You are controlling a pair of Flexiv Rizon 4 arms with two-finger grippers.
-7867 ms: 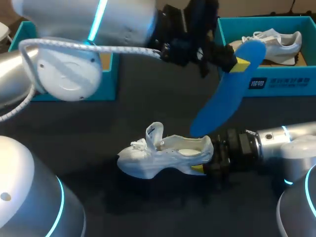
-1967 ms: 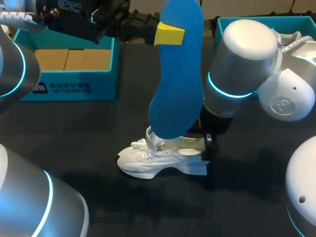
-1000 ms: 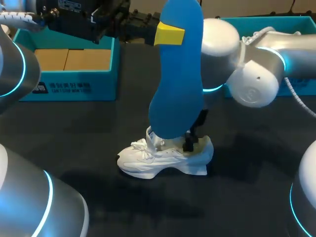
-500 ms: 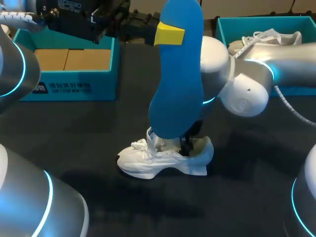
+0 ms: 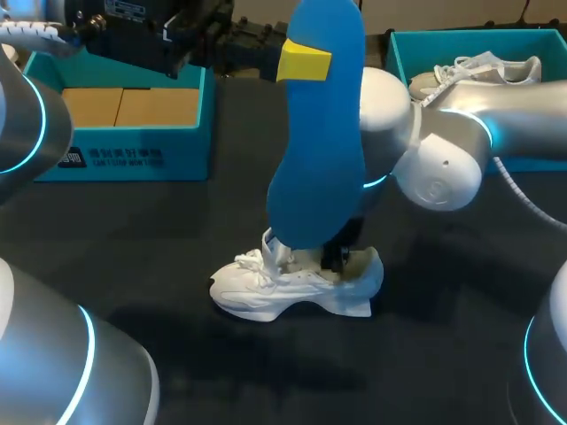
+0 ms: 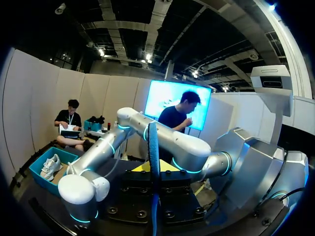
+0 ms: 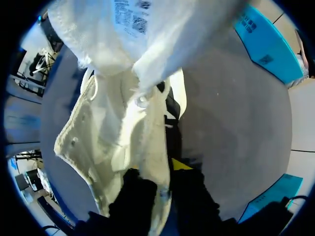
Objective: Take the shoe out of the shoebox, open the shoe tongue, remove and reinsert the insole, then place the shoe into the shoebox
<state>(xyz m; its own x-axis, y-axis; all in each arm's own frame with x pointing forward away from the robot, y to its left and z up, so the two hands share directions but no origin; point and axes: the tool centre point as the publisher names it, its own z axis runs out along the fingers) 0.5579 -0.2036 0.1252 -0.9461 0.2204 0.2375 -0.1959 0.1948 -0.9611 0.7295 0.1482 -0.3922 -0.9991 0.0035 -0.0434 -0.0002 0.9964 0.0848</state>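
Tabletop (image 5: 177,230) holds shoe (image 5: 257,288) apart from shoeboxes (image 5: 133,159); left claw (image 5: 304,60) grips insole (image 5: 323,168).

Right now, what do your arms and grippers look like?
My left arm and right arm are rounded silver-grey tubes with white domed joint caps and cyan rings; a pale cable runs along the right one. The left gripper and right gripper are black with yellow fingertips.
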